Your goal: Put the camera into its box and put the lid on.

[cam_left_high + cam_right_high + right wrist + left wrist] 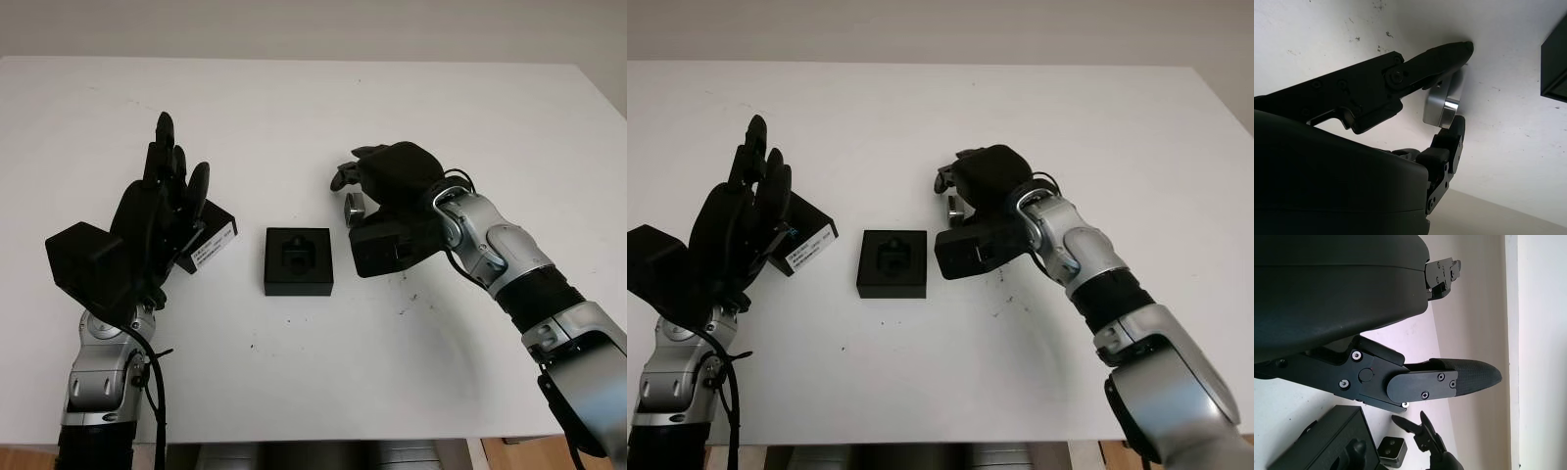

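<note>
1. Camera [1441, 105], a small silver-and-black block, stands between the still-open fingers [1447, 147] of the right hand [367, 191], not yet gripped, just right of the open box; one finger lies over its top and another curls in under it, so it looks about to be clamped from two sides rather than cradled.
2. That hand hovers low over the white desk [313, 108], the camera seemingly just above or touching the surface; I cannot tell which. A two-sided pinch probably suits a block this small, leaving its lower part free to drop into a recess.
3. Outward from there, the box [298, 260] lies at the middle of the desk, black, lid off, its moulded hollow facing up and unfilled. My guess is the camera must travel a short way left and come down squarely over that hollow.
4. Farther left, the lid [208, 238], black with a white label along one edge, lies flat beside the box, close enough for a short later reach.
5. Over the lid's left part stands the left hand [157, 211], open, holding nothing, likely waiting for the lid step.
</note>
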Controlling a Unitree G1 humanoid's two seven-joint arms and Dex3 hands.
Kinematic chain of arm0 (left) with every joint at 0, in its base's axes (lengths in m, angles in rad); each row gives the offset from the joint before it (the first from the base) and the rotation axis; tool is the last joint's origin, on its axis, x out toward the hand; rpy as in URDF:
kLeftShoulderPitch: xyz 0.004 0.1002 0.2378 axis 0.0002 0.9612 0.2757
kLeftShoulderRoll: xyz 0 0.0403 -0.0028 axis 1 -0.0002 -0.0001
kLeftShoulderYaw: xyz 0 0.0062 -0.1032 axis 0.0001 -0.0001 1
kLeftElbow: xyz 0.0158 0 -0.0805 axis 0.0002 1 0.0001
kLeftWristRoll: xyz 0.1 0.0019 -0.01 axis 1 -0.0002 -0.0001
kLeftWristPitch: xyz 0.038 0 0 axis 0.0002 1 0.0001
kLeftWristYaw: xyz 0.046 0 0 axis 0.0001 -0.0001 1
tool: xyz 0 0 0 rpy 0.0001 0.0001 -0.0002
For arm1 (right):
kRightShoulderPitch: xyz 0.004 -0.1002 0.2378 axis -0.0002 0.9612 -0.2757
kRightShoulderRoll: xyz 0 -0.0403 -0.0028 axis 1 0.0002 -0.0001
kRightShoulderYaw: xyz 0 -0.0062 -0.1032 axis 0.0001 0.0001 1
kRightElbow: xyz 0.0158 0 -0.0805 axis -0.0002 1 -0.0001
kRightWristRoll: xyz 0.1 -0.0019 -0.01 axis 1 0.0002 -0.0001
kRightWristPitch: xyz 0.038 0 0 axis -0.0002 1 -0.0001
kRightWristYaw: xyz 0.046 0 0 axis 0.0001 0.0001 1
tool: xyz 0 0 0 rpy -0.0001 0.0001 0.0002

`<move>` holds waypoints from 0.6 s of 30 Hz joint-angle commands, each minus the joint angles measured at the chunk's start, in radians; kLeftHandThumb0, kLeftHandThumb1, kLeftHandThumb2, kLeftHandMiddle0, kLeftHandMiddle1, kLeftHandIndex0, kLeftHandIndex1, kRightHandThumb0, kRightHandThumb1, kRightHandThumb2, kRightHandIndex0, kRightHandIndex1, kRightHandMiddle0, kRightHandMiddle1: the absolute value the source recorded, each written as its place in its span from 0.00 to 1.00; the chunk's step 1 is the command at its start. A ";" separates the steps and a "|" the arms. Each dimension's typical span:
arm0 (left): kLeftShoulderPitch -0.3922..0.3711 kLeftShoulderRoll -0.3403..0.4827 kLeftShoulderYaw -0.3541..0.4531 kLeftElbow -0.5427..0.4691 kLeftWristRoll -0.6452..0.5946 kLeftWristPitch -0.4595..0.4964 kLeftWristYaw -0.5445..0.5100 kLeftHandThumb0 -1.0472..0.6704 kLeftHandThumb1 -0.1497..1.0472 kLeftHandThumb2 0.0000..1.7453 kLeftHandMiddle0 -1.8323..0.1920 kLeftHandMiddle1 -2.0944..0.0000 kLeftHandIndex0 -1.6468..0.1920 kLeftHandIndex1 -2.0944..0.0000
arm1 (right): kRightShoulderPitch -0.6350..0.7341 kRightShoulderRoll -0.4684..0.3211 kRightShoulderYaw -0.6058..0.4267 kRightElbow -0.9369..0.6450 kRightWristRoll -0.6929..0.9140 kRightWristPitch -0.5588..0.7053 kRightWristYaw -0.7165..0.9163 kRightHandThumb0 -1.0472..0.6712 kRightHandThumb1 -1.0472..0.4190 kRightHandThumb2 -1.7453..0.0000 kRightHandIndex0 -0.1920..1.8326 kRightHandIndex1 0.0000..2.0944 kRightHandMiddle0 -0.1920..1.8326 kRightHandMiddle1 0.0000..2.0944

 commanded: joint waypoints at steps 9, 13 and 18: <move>0.012 0.003 0.004 -0.015 -0.005 -0.001 -0.008 0.18 1.00 0.28 1.00 1.00 1.00 1.00 | 0.003 -0.005 -0.005 -0.013 -0.002 0.002 -0.038 0.29 0.07 0.97 0.30 0.04 0.39 0.31; 0.012 0.004 0.004 -0.014 -0.002 -0.004 -0.009 0.18 1.00 0.28 1.00 1.00 1.00 1.00 | 0.002 -0.008 -0.001 -0.004 -0.010 -0.008 -0.053 0.30 0.07 0.97 0.31 0.04 0.40 0.36; 0.012 -0.001 0.005 -0.016 -0.004 -0.004 -0.005 0.18 1.00 0.27 1.00 1.00 1.00 1.00 | -0.001 -0.011 0.008 0.014 -0.023 -0.021 -0.083 0.30 0.06 0.97 0.33 0.03 0.33 0.61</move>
